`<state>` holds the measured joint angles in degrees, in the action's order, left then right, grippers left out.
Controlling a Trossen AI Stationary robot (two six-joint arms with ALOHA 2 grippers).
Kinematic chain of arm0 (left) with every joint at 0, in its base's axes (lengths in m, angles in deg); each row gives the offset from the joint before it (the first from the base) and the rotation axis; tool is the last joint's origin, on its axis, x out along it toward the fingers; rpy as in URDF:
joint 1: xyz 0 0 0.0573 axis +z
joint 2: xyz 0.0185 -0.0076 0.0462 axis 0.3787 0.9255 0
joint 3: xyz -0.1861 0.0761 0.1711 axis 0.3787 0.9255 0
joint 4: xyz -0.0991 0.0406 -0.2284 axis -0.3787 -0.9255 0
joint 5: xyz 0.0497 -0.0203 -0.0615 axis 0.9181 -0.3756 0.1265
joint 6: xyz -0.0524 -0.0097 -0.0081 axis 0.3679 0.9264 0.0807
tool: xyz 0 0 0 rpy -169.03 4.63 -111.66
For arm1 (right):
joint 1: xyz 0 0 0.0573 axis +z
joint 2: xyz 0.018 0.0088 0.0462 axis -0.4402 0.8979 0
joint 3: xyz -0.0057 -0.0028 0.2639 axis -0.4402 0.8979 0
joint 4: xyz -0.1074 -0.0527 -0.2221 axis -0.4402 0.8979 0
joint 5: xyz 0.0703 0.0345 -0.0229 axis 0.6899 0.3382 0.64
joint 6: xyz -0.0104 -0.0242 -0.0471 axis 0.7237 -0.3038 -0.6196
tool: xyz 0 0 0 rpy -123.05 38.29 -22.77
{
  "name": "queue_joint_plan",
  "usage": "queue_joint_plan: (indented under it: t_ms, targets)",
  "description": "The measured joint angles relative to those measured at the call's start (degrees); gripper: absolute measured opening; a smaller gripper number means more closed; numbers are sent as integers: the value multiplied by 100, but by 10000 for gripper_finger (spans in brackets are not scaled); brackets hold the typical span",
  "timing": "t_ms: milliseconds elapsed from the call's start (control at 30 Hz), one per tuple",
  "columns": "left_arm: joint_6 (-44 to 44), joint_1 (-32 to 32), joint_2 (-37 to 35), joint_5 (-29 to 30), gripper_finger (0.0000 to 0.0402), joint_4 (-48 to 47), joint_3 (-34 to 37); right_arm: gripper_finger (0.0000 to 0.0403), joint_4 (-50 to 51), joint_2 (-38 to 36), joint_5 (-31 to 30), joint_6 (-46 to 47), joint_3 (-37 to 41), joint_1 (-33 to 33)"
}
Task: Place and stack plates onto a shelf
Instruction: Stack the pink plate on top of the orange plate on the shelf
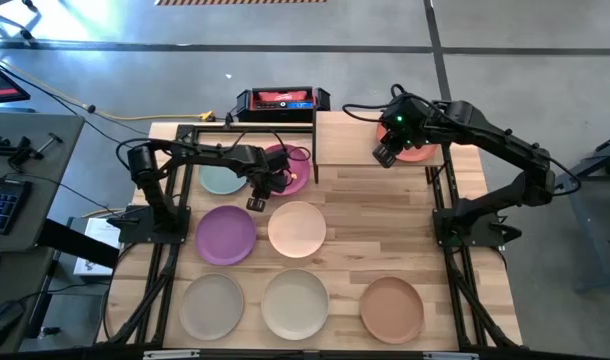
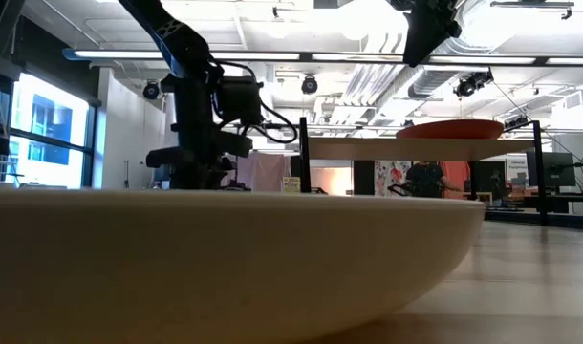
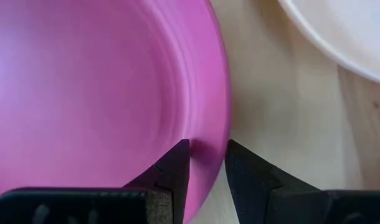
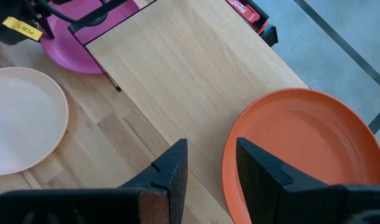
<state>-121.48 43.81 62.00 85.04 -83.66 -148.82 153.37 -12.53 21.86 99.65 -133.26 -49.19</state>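
Note:
The hot pink plate [image 1: 291, 160] lies on the table beside the shelf's left legs. My left gripper [image 1: 257, 192] is at its near rim, not yet shut on it. The shelf [image 1: 350, 140], a light wood board on black legs, stands at the table's far edge. A terracotta plate [image 1: 419, 152] rests flat on its right half and shows orange in the right wrist view [image 4: 302, 149]. My right gripper [image 1: 387, 152] hovers open above the shelf, just left of that plate, touching nothing. In the low view it is well above the terracotta plate [image 2: 450, 129]. My left gripper straddles the hot pink plate's near rim [image 3: 209, 152] with one finger [image 3: 176, 165] inside the plate's hollow and the other [image 3: 243, 168] outside its edge. The fingers come from above, pointing down. I see no lift: the plate looks flat on the table.
Other plates lie on the table: teal [image 1: 221, 180], purple [image 1: 226, 236], peach [image 1: 297, 229], beige [image 1: 212, 306], cream [image 1: 295, 305], tan [image 1: 392, 308]. The shelf's left half [image 4: 177, 68] is bare wood. A red and black box [image 1: 282, 100] sits beyond the far edge.

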Motion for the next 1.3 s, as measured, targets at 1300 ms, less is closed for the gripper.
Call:
queue_joint_plan:
  t_ms: [1300]
  targets:
    - [192,-417,-549,733,1,-69,7,114,2,0,2,7,2,0]
